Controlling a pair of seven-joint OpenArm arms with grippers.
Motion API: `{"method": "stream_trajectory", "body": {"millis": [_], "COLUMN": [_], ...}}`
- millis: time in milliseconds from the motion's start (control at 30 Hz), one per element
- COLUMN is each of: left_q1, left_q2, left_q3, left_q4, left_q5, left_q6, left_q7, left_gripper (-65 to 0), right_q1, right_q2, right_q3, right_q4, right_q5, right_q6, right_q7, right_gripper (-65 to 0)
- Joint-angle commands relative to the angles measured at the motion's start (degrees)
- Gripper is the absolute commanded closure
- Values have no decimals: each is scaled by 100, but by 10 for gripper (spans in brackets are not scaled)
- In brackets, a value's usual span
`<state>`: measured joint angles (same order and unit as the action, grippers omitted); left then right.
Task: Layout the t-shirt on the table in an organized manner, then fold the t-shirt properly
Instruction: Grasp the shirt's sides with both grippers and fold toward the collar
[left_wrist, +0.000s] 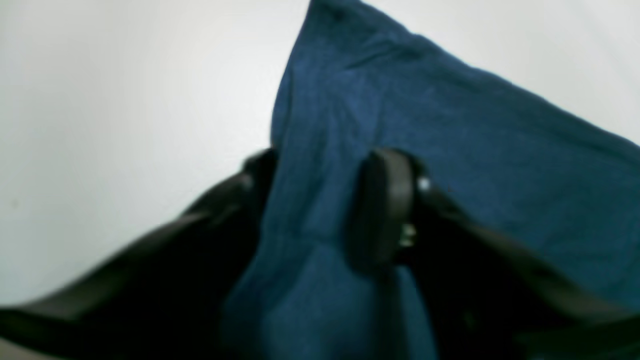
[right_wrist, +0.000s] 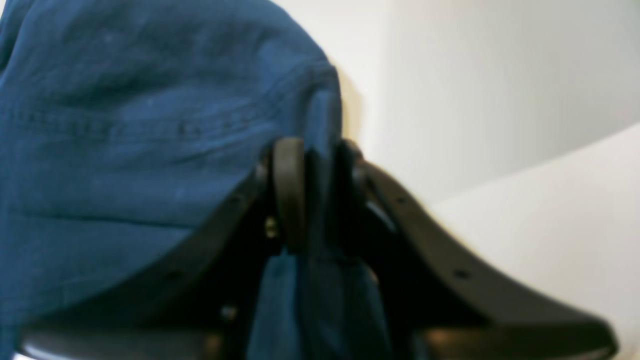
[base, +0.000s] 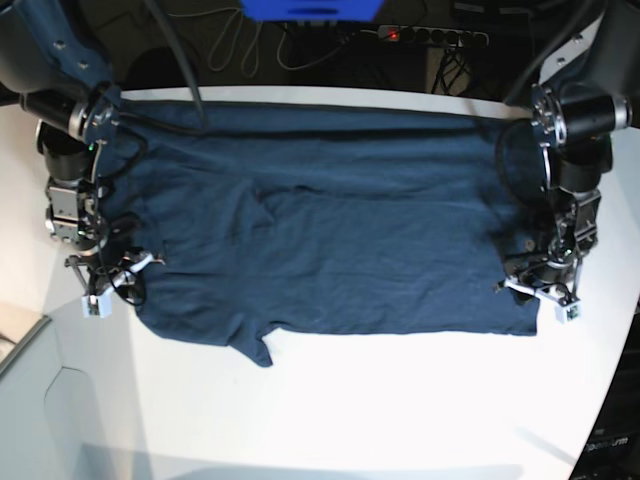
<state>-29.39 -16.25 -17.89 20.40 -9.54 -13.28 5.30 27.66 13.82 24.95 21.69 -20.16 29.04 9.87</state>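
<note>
Base view is showing the dark navy short-sleeved cloth t-shirt (base: 330, 230) lying spread across the glossy white table (base: 400, 400), one gripper at each side edge. Right gripper (right_wrist: 317, 165) is pinching a stitched hem fold between its pads; left gripper (left_wrist: 320, 200) is closing on a bunched cloth edge. Risk: the holds may end up shallow, so uneven pulling could be slipping fabric free or skewing the layout.
</note>
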Motion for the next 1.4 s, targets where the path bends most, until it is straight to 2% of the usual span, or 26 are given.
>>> {"method": "stream_trajectory", "body": {"millis": [0, 100, 133, 233, 300, 467, 600, 833, 1000, 1200, 1367], "left_q1": [-64, -2, 16, 165, 174, 174, 411, 1369, 2064, 2380, 2679], "left_q2": [-50, -50, -50, -41, -41, -41, -50, -102, -173, -173, -155], "left_q3": [-9, -9, -9, -9, -9, -9, 0, 0, -290, -844, -862], "left_q4": [30, 39, 30, 30, 30, 118, 601, 2659, 3863, 4276, 4276], "left_q5": [-26, -26, -26, -26, -26, -53, -536, -1266, -1547, -1538, -1538], "left_q6": [-22, -30, -30, -30, -30, -83, -83, -39, -39, -66, -74], "left_q7": [72, -25, -130, -429, -403, -323, -183, 802, 1189, 1584, 1575], "left_gripper": [-224, -191, -175, -72, 0, -1, -1, -1, -1, -1, -1], "right_q1": [60, 60, 60, 52, -36, -318, -784, -1461, -2190, -2990, -3386], "right_q2": [64, 64, 64, 64, 64, -15, -253, -411, -481, -490, -534], "right_q3": [-11, -11, -11, -11, -11, 33, 33, 41, 41, -3, -3], "right_q4": [15, 15, 15, 15, 59, 745, 1818, 3075, 4209, 4903, 4921], "right_q5": [-36, -36, -36, -45, -36, -10, -1, 16, 465, 684, 684], "right_q6": [-7, -7, -7, -7, -7, 11, 19, 19, 28, 28, 28], "right_q7": [-130, -138, -138, -138, -112, -103, -103, -103, -112, -103, -103], "right_gripper": [-64, 0, 0, 0, 0, 0, 0, 0, 0, 0, 0]}}
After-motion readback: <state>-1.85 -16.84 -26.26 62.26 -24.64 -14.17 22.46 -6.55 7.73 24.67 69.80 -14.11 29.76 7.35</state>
